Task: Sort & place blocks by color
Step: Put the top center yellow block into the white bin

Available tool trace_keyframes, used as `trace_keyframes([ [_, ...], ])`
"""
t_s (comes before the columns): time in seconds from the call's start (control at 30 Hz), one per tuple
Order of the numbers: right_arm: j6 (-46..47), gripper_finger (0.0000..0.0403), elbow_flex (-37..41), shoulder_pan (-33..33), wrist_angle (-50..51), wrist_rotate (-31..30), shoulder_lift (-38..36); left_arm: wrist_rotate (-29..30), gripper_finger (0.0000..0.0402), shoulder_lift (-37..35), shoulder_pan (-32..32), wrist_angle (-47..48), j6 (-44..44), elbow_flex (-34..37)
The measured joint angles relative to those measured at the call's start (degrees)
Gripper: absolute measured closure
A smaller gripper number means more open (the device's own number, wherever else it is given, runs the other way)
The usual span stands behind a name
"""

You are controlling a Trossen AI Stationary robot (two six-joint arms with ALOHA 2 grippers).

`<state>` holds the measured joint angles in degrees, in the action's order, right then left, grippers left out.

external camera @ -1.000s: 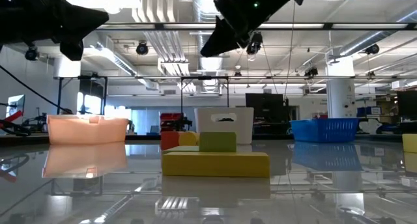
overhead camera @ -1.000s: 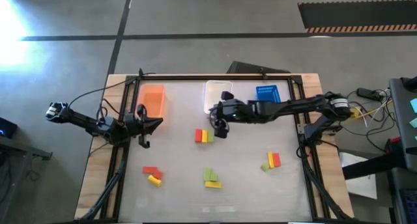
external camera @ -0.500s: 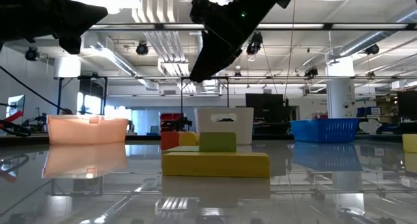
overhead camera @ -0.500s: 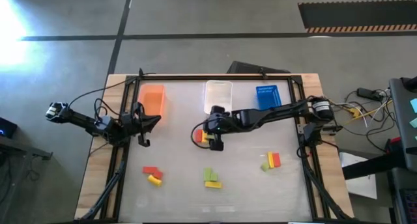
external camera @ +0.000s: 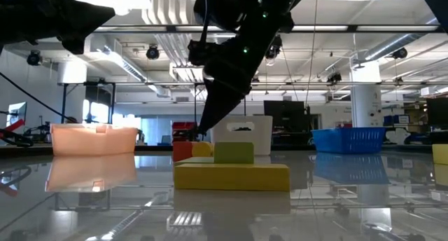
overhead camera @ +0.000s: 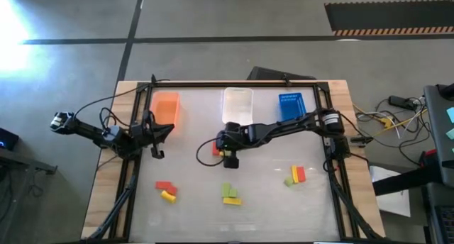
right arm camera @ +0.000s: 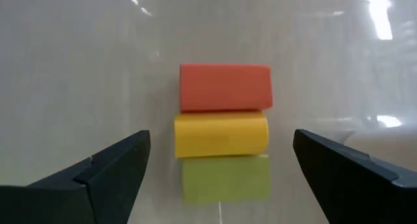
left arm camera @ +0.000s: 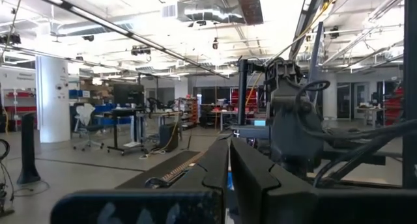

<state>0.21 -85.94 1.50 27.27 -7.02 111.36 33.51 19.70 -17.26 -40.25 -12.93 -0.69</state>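
Three blocks lie side by side at the table's middle: red [right arm camera: 225,87], yellow [right arm camera: 221,134] and light green [right arm camera: 226,178]. My right gripper [right arm camera: 220,142] hangs open above them, slanting down, a finger on either side of the row and touching nothing; in the high view it [overhead camera: 227,156] covers most of the trio, with parts of the red and yellow blocks peeking out. My left gripper [overhead camera: 169,130] waits shut at the table's left, raised, beside the orange bin [overhead camera: 166,108]; its closed fingers [left arm camera: 228,165] point out into the room.
The clear bin [overhead camera: 237,104] and the blue bin [overhead camera: 291,106] stand along the far edge. More blocks lie nearer: red and yellow [overhead camera: 166,190] at the left, green and yellow [overhead camera: 230,195] in the middle, and green, yellow and red [overhead camera: 296,175] at the right.
My right gripper has come down from in front of the clear bin, toward the table's near and left edges, tipping more steeply downward, and now hangs low over the middle trio of blocks. The blocks have stayed where they were.
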Motion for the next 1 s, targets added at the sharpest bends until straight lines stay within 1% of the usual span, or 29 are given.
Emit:
trace_keyframes([
  [0.23,-0.32,0.0035,-0.27,-0.08,-0.56,0.00,3.22,0.10,0.0400,-0.45,0.00,-0.04,-1.52,0.00],
  [0.53,-2.74,0.0038,-0.24,-0.49,-3.33,-0.01,4.03,0.15,0.0400,-0.73,0.00,0.11,-1.49,-0.02],
  [1.0,-3.41,0.0109,-0.03,-1.51,-3.82,1.33,4.26,0.25,0.0400,-0.74,0.00,0.09,-1.33,0.00],
])
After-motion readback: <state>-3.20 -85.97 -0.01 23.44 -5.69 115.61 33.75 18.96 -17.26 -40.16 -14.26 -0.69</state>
